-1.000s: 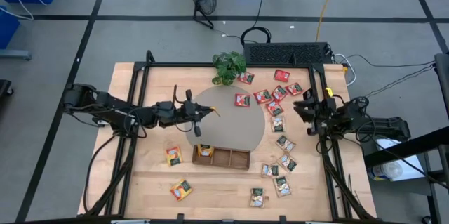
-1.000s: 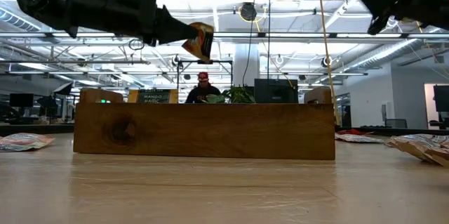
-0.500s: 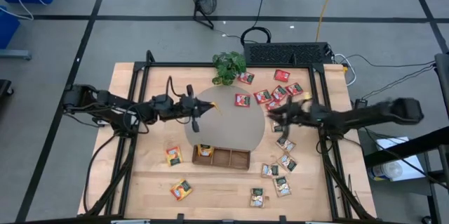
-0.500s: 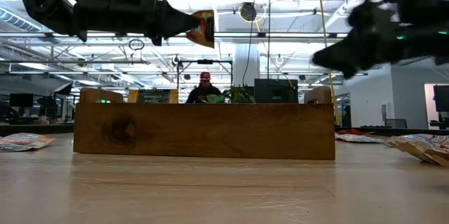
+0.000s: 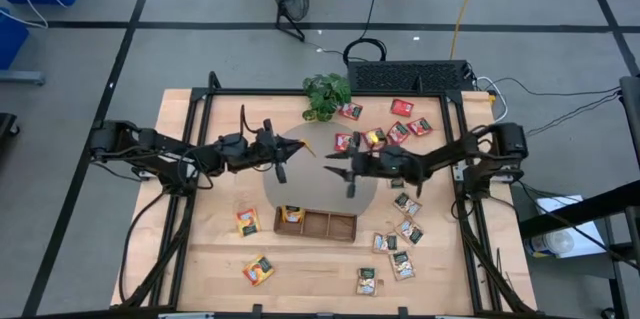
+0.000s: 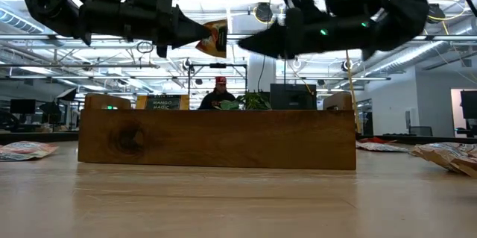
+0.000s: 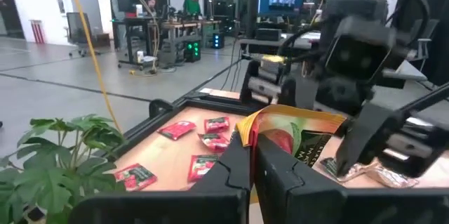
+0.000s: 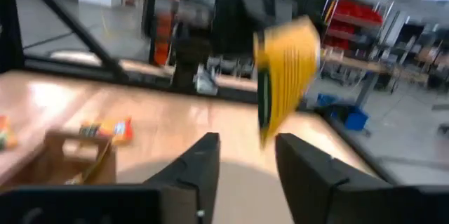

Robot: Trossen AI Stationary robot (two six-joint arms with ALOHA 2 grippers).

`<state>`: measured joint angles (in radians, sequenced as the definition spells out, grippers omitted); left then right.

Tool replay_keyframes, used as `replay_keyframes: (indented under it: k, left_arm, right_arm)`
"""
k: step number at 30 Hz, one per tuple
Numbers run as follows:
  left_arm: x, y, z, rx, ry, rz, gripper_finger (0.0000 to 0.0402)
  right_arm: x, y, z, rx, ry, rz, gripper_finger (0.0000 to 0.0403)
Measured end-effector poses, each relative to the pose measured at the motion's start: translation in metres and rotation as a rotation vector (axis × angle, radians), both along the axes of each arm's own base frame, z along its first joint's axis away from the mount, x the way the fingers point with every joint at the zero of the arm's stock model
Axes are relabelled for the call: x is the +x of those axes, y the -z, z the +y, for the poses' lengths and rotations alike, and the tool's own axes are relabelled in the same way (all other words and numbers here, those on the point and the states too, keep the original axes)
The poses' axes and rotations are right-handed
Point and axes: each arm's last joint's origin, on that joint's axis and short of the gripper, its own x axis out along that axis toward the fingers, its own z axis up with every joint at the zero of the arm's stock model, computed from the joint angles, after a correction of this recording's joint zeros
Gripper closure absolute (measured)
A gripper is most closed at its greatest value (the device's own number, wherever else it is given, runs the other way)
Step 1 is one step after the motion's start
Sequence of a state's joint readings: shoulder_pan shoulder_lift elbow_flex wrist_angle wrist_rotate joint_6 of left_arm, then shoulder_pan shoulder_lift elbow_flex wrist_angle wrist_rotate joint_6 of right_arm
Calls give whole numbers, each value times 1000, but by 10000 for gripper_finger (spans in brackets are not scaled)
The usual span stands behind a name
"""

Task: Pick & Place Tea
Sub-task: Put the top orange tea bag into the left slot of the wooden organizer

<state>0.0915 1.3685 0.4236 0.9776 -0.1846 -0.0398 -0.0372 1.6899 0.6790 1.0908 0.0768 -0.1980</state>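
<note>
Left gripper (image 5: 300, 151) pinches an orange-yellow tea packet (image 6: 215, 38) midair; right gripper (image 5: 332, 155), fingers apart & empty, faces it head-on, v. near.

Orange-yellow tea packet (image 6: 215, 38) pinched in left gripper (image 6: 195, 33), raised above tray.

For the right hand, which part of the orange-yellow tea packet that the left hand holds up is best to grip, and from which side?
Grip the free edge of the orange-yellow tea packet, the one pointing away from the left hand. The packet hangs on edge in the air, so the open right hand, directly facing it, can probably close on its flat faces.
</note>
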Motion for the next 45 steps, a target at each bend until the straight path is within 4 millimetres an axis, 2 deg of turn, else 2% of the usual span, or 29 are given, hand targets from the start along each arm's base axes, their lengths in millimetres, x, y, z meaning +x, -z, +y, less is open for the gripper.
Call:
replay_keyframes:
  k: [5, 9, 13, 19, 24, 29, 36, 40, 45]
  left_arm:
    - [0, 2, 0, -15, 1, 22, 391]
    - [0, 3, 0, -16, 0, 31, 393]
    - [0, 3, 0, -14, 0, 30, 393]
    - [0, 4, 0, -11, 1, 35, 396]
    - [0, 4, 0, -11, 1, 37, 387]
    - [0, 4, 0, -4, 1, 44, 396]
    - [0, 4, 0, -3, 0, 46, 390]
    - [0, 5, 0, -3, -4, 49, 392]
    - [0, 5, 0, -17, 2, 53, 362]
  right_arm:
    - [9, -7, 0, 0, 0, -25, 205]
    - [12, -13, 0, 16, 0, -45, 174]
    - [21, -8, -1, 51, 0, -29, 165]
    - [40, 0, -2, 34, 14, -17, 175]
    - [38, -3, -4, 29, 94, -33, 197]
    - [38, -2, -5, 28, 110, -21, 234]
    - [38, 2, -5, 27, 129, 17, 307]
    - [38, 4, -6, -6, 159, 40, 384]
    - [35, 0, -4, -50, 152, 102, 401]
